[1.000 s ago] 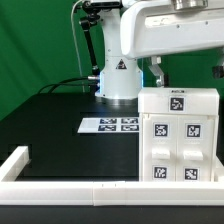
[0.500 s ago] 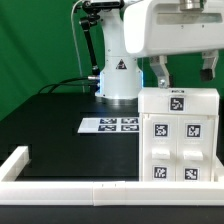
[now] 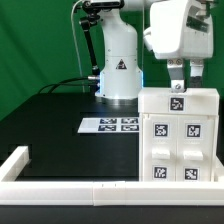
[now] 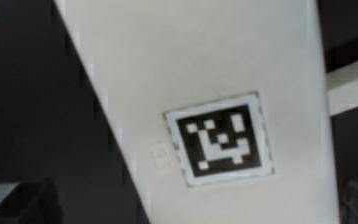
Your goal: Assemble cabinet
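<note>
The white cabinet point(image 3: 178, 135) stands on the black table at the exterior view's right, with a tag on its top panel and several tagged blocks on its front. My gripper point(image 3: 190, 78) hangs just above the cabinet's top, its two fingers point(image 3: 176, 74) apart and pointing down, open and holding nothing. In the wrist view the cabinet's white top panel point(image 4: 194, 70) fills the picture, with one tag point(image 4: 220, 140) on it. A dark fingertip point(image 4: 12, 200) shows at the edge beside the panel.
The marker board point(image 3: 110, 124) lies flat on the table in front of the robot's base point(image 3: 118, 78). A long low white border rail point(image 3: 60, 186) runs along the near table edge and turns at the exterior view's left. A green backdrop stands behind.
The hand has turned nearly in place above the cabinet's top. The fingers now sit just above the top panel. The cabinet has not moved.
</note>
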Available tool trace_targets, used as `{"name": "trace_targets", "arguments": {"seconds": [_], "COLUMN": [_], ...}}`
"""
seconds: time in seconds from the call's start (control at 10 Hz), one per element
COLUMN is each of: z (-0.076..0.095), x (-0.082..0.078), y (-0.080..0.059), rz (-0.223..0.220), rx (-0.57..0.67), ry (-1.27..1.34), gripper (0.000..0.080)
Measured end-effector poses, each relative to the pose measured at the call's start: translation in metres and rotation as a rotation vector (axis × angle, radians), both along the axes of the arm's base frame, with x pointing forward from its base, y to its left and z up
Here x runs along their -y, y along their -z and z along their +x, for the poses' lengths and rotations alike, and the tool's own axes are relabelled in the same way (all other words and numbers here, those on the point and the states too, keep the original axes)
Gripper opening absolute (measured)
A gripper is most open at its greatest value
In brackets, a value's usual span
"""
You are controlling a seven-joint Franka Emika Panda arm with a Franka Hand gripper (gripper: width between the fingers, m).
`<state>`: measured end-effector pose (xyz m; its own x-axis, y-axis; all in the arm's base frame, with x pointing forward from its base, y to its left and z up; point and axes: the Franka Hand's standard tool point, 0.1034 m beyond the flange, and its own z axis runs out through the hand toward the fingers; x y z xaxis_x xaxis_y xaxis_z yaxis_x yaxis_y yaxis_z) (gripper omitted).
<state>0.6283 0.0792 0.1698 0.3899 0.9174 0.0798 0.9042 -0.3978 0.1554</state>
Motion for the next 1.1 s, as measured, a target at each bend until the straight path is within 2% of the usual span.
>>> {"name": "trace_targets", "arguments": {"seconds": [0.2, 0.7, 1.0, 1.1], "z": [0.000, -0.006, -0.006, -0.006], "x": [0.007, 0.012, 0.015, 0.015], "y": [0.001, 0.012, 0.013, 0.013], "rz": [-0.050, -0.047, -0.046, -0.044], "rx": [-0.001, -0.014, -0.015, -0.015], "ry": [-0.163, -0.137, -0.123, -0.114], "gripper": [0.0797, 0.0797, 0.0771, 0.0594]}}
